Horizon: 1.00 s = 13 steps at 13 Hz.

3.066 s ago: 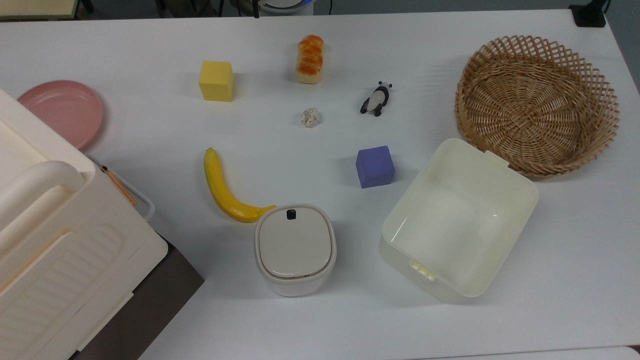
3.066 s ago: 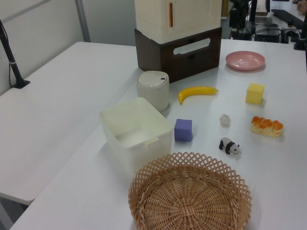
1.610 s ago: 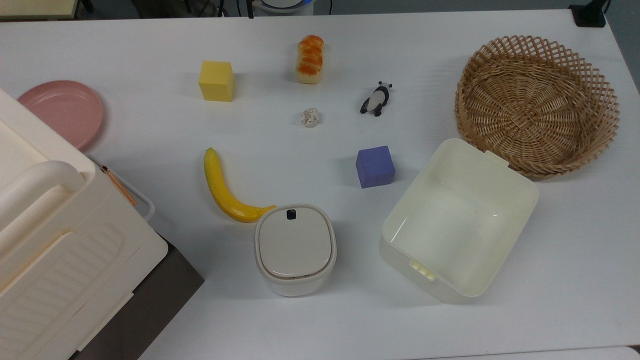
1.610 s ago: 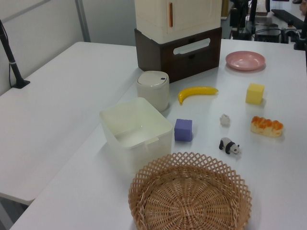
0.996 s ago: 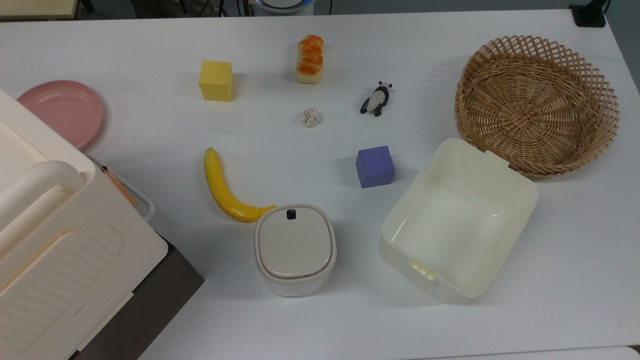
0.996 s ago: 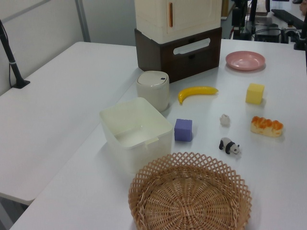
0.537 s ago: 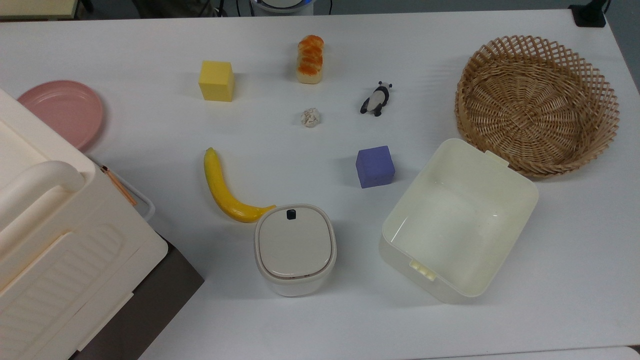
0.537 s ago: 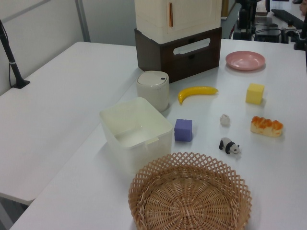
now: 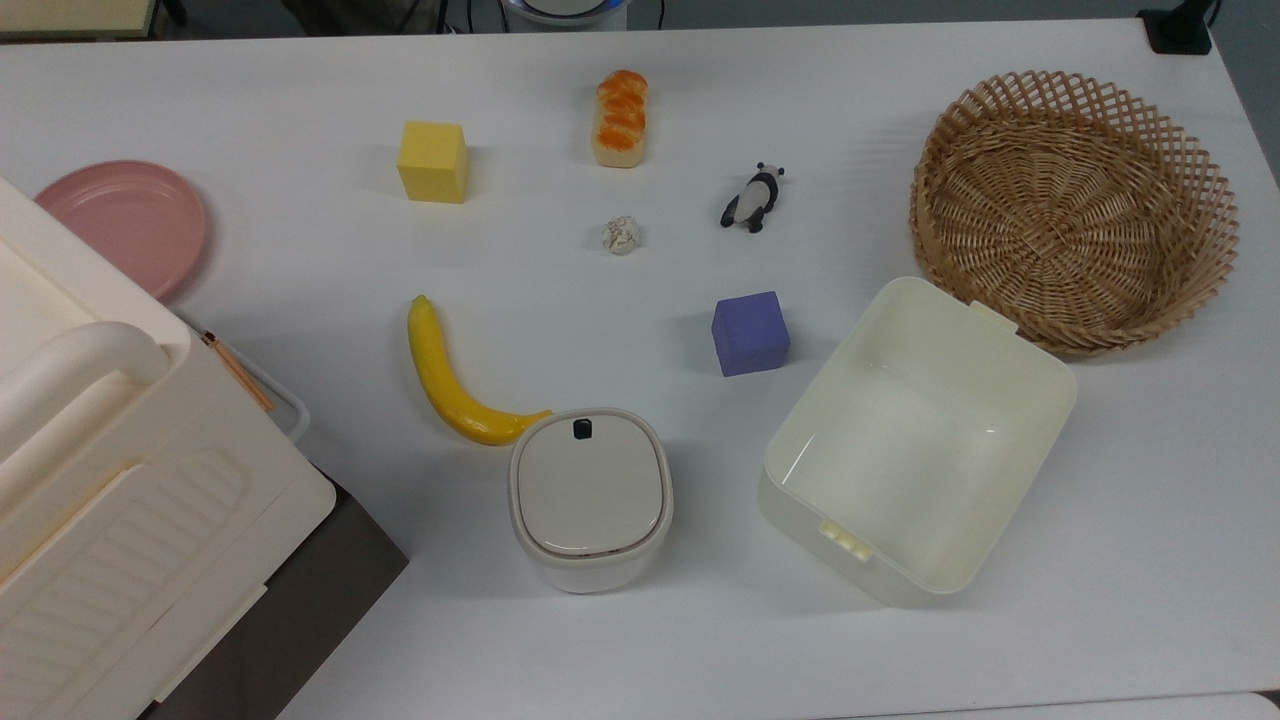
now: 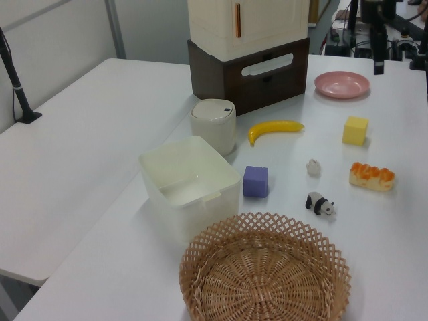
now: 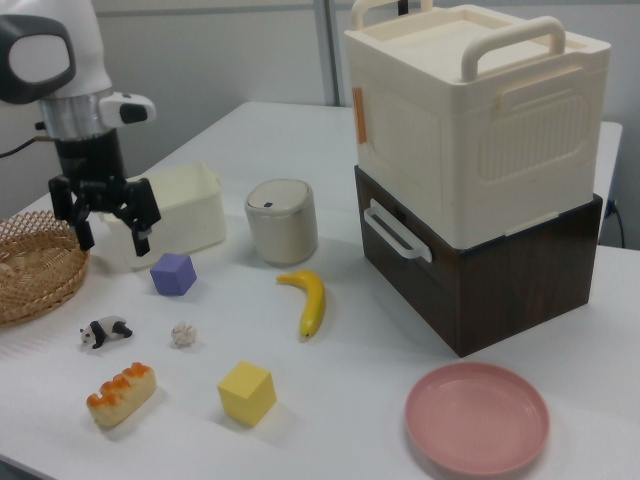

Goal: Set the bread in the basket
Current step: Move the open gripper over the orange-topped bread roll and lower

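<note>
The bread (image 9: 620,118) lies flat on the white table near the far edge in the top view, between a yellow cube and a toy panda. It also appears at the left view's right (image 10: 372,176) and low in the right view (image 11: 120,393). The empty wicker basket (image 9: 1075,210) sits at the top view's right and fills the near end in the left view (image 10: 264,271). My gripper (image 11: 112,240) hangs open above the table in the right view, near the basket (image 11: 35,265) and well apart from the bread. Nothing is between its fingers.
Around the bread lie a yellow cube (image 9: 433,161), a toy panda (image 9: 755,198), a small wrinkly ball (image 9: 621,235), a purple cube (image 9: 750,333) and a banana (image 9: 450,385). A cream tub (image 9: 890,450), a lidded bin (image 9: 590,495), a pink plate (image 9: 125,215) and stacked boxes (image 9: 100,480) stand nearby.
Nothing on the table has shifted. At the top of the left view, a dark part of the arm has moved rightward over the far end of the table.
</note>
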Available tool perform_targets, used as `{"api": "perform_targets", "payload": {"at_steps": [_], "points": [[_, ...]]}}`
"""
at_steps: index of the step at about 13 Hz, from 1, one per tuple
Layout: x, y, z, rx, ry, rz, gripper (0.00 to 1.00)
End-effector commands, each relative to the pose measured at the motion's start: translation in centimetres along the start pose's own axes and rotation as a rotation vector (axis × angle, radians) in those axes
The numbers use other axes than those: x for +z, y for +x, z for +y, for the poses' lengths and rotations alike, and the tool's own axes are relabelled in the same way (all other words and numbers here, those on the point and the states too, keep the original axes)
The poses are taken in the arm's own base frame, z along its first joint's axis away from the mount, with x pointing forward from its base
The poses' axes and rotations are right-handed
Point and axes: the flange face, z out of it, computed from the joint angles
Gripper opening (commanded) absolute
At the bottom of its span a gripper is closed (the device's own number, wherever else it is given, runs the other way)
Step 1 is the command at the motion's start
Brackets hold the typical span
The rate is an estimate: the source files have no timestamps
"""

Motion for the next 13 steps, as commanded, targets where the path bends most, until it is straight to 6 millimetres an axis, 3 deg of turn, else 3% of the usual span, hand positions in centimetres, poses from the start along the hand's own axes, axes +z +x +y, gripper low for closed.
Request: {"api": "perform_targets", "payload": {"at_steps": [1,3,9,13], "points": [[3.4,-1.2,-1.7,-0.037,0.007,-0.022,1.00],[6.0,-0.7,-2.3,-0.022,0.004,-0.013,1.00],[15.2,0.8,-9.4,0.044,-0.043,-0.020,1.00],[20.0,2.4,-9.5,0.064,-0.044,-0.056,1.00]]}}
